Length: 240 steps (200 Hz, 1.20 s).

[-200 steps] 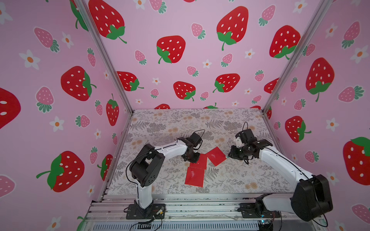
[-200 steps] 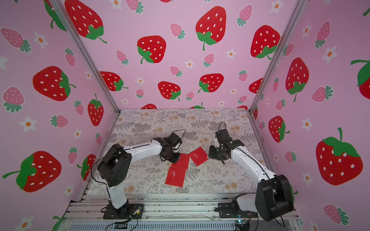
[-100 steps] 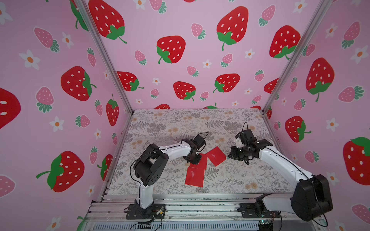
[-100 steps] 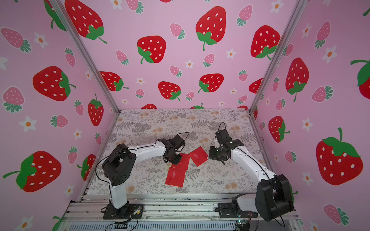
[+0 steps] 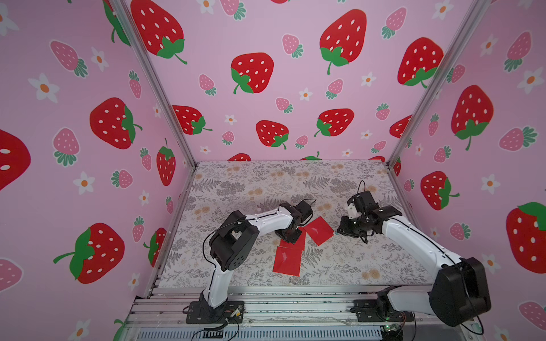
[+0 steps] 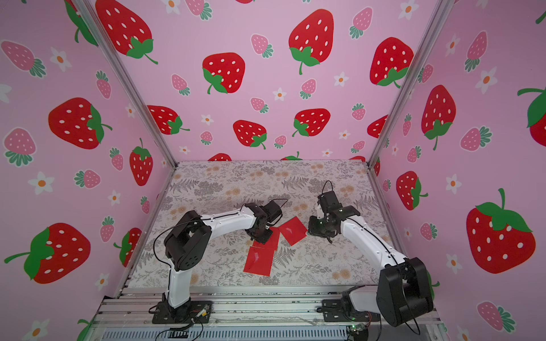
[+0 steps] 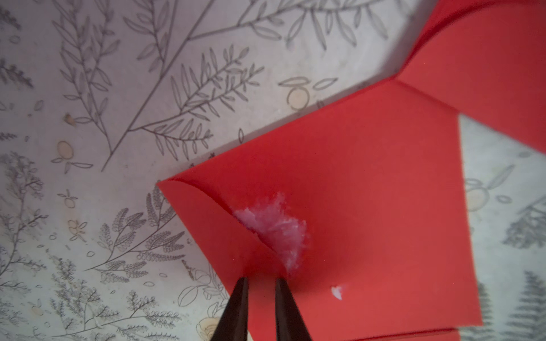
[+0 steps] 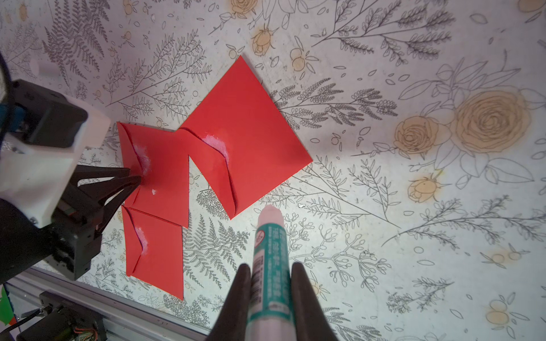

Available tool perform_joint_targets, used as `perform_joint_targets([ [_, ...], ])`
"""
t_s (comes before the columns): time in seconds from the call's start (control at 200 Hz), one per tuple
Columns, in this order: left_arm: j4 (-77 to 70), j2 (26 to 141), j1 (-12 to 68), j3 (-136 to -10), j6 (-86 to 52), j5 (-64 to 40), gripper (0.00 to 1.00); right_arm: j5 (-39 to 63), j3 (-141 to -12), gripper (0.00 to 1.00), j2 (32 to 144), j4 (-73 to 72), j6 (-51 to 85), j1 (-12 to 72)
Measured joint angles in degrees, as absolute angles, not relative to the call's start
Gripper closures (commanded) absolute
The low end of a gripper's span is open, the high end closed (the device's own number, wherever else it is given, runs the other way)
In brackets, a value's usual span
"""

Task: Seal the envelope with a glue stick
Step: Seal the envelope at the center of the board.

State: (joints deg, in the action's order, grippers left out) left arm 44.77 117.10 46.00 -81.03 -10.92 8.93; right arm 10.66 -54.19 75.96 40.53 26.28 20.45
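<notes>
Near envelope [image 5: 286, 261]: flat on the worktop [image 8: 384, 280], flap folded, glue at its tip.
Middle envelope [image 7: 369, 192]: flap down over a glue smear; left hand [image 7: 261, 283], nearly pressed together and empty, bears on the flap tip.
Far envelope [image 8: 251, 133]: flap folded, glue showing.
Right hand [image 8: 270, 265]: pinches the uncapped glue stick [image 8: 270, 236], just beside the far envelope.
Remaining: probably only pressing flaps firm.

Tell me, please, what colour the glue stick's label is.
Teal-green with white print; the glue stick shows best in the right wrist view.
</notes>
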Motion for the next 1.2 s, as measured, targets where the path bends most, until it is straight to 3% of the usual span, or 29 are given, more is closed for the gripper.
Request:
perform_joint_targets([
  [0.535, 35.7, 111.3, 38.3, -75.7, -10.5, -4.5, 0.83, 10.7, -54.7, 1.0, 76.4, 41.0, 26.3, 20.4],
  [1.201, 35.2, 115.8, 38.0, -80.2, -8.6, -1.2, 0.87, 10.7, -56.5, 1.0, 77.3, 42.3, 26.3, 20.6],
])
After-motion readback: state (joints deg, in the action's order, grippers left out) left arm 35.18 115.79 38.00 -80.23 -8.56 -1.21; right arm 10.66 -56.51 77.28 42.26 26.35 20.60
